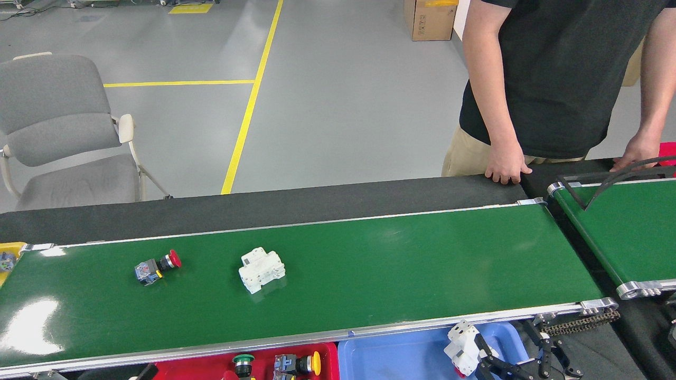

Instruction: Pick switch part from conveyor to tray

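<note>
While a long, glossy dark-green conveyor (369,264) with thin silver edge rails runs across the middle of the head view, a black strip borders its far side and grey floor with yellow lines lies beyond. A grey chair (58,132) stands on the floor at the left, and a cardboard box (430,18) sits far back. A second, narrower green belt (628,227) with a black guide frame angles in at the right. A roller chain shows at the conveyor's near right corner.

A person in a black shirt (560,74) stands behind the conveyor at the right, one hand (506,166) resting on the black strip, the other (636,153) near the guide frame.

The right gripper (507,361) is low at the bottom edge, over the blue tray (401,359), its dark fingers closed around a white switch part (462,345) held above the tray's right side. Only a small dark tip of the left arm shows at the bottom left edge; its fingers cannot be judged.

Two parts lie on the conveyor: one white switch block (261,269) left of centre, and one red-capped push button (156,267) well to its left, lying on its side. Two trays sit against the near rail, the blue one and a red tray (327,353) touching its left side. The red tray holds a green-capped button (243,363) and a yellow-capped button (298,364).
</note>
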Tool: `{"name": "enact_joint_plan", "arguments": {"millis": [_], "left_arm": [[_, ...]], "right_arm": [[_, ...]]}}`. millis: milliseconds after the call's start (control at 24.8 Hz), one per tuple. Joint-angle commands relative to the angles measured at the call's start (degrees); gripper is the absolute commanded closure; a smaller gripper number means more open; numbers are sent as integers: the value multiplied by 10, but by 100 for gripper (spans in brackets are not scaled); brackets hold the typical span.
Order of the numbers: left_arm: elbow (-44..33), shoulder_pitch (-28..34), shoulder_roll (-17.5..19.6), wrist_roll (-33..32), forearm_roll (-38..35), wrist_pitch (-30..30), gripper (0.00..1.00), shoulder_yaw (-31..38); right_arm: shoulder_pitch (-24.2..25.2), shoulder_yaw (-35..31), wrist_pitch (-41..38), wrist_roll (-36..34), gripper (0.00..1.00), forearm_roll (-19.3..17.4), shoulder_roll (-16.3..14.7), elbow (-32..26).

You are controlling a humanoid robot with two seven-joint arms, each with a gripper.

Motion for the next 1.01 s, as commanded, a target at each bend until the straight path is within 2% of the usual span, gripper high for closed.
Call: {"name": "enact_joint_plan", "arguments": {"millis": [0,40,242,282,403,484,686,968], "left_arm": [[-1,-8,8,4,-1,133,0,7],[1,-9,10,4,-1,151,0,8],[1,-9,19,4,-1,149,0,6],[1,-7,22,4,-2,139,0,4],[7,-28,50,4,-1,47,0,2],[20,-79,62,0,-4,4,0,0],[111,-191,89,0,-43,-27,0,-49],[236,-263,112,0,-43,-29,0,-99]], "right_arm": [[1,-2,-5,0,1,-2,-1,-6],[1,-2,-5,1,1,-2,-1,-6],[-1,-2,-4,8,1,-2,7,-6],[-1,-2,-4,8,1,-2,7,-6],[-6,-1,-5,8,1,-2,5,-5],[-8,-1,-4,8,1,-2,7,-3],[-9,-1,-4,9,1,-2,7,2],[-13,-1,-3,13,1,-2,8,4]]}}
